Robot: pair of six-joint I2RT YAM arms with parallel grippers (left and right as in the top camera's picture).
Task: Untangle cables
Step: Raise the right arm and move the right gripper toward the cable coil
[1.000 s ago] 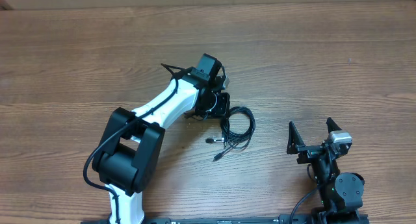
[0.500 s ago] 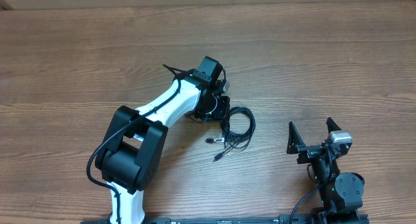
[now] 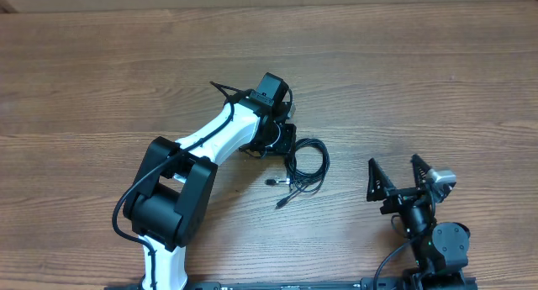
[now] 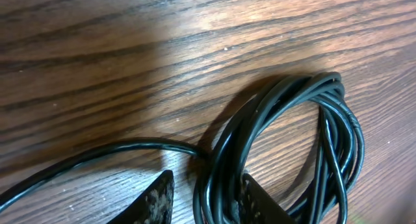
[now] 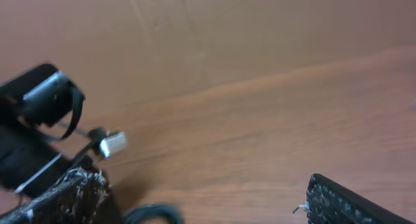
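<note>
Cables (image 4: 221, 165) run between parted fingers of the left tool (image 4: 208, 185); right tool (image 3: 393, 161), also released, well apart.

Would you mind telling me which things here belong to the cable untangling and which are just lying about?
Part of the job: black cable bundle; its plug ends; left gripper, open astride the bundle.
Just there: wooden table; right gripper, open and apart from the bundle.

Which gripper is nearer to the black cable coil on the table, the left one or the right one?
Left. The left gripper straddles the edge of the cable coil; the right gripper hangs open, well apart on the coil's right.
</note>
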